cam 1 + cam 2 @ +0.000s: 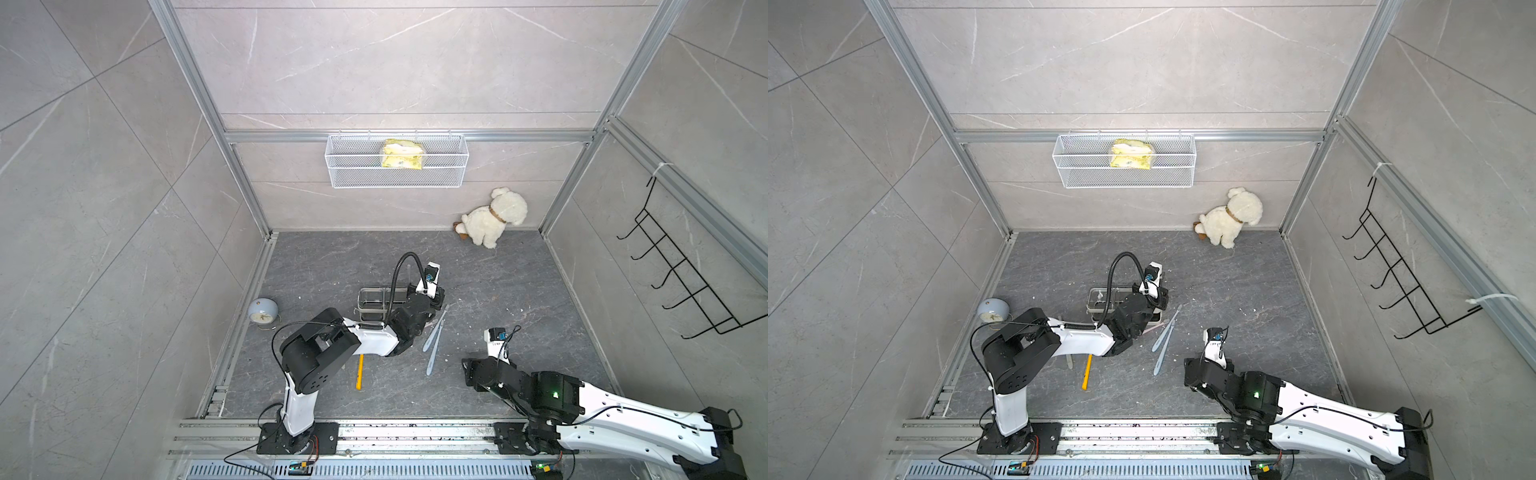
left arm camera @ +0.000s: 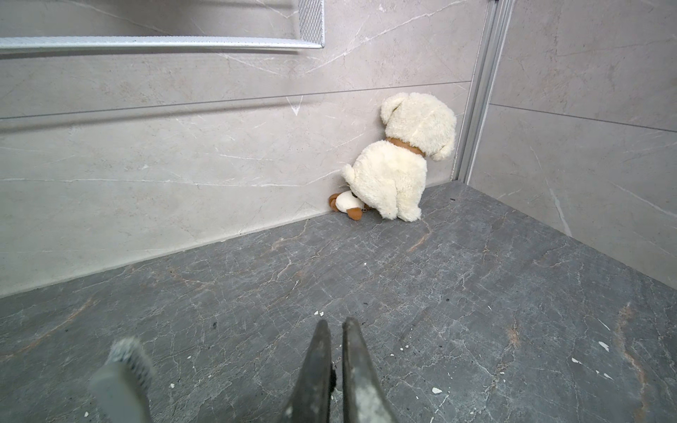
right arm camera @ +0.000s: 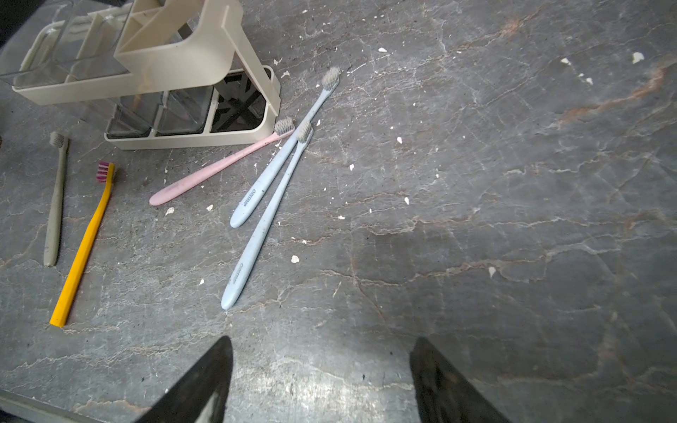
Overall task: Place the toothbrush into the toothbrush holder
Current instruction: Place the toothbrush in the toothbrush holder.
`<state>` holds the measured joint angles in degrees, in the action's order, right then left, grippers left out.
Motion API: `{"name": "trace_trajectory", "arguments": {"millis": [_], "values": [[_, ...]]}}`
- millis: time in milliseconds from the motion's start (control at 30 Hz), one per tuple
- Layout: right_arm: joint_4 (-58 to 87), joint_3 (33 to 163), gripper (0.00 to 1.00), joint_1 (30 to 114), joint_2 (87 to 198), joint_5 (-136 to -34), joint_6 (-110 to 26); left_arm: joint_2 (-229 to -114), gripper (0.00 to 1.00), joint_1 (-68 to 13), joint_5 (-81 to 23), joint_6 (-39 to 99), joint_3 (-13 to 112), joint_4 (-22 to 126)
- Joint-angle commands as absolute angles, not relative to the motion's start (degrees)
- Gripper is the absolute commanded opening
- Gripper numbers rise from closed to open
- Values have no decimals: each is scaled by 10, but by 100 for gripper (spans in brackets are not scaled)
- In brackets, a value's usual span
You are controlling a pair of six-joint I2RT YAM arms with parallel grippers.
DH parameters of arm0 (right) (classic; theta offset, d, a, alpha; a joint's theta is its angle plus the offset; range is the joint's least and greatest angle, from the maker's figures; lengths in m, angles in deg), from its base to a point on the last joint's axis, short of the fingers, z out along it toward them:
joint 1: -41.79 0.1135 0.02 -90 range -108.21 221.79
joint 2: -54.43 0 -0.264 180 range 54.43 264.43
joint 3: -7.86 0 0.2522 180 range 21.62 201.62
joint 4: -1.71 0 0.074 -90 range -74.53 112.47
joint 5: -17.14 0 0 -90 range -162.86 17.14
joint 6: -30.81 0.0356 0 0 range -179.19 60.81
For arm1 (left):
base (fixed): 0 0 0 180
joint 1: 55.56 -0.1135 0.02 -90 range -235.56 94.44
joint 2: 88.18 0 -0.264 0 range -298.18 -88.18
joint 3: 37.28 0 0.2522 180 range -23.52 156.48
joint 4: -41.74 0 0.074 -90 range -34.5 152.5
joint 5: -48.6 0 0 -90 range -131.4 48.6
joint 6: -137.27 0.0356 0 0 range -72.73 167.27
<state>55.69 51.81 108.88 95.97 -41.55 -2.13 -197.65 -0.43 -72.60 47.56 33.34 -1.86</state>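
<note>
The toothbrush holder (image 3: 146, 73) is a cream oblong caddy with clear cups, standing on the dark floor; both top views show it (image 1: 374, 305) (image 1: 1100, 303) partly behind my left arm. My left gripper (image 2: 337, 322) is shut with nothing between its fingers, at the holder's right end. A blurred grey toothbrush head (image 2: 122, 360) rises close beside it, apart from the jaws. Two light-blue toothbrushes (image 3: 278, 172) (image 3: 263, 227), a pink one (image 3: 219, 168), a yellow one (image 3: 86, 245) and a grey one (image 3: 56, 205) lie flat by the holder. My right gripper (image 3: 324, 342) hangs open over bare floor, short of the blue pair.
A white plush dog (image 1: 494, 218) leans in the back right corner. A white mesh basket (image 1: 397, 160) with a yellow pack hangs on the back wall. A small blue alarm clock (image 1: 262, 313) sits at the left wall. A black hook rack (image 1: 681, 270) hangs on the right wall.
</note>
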Motion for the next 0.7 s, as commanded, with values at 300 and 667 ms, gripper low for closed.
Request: {"name": "trace_trajectory", "arguments": {"millis": [300, 667], "values": [[562, 508, 78, 1086, 952, -409, -11, -1915, 0, -1, -719, 455, 330, 31], [562, 500, 78, 1086, 950, -410, -11, -1928, 0, -2, -731, 436, 322, 19]]}}
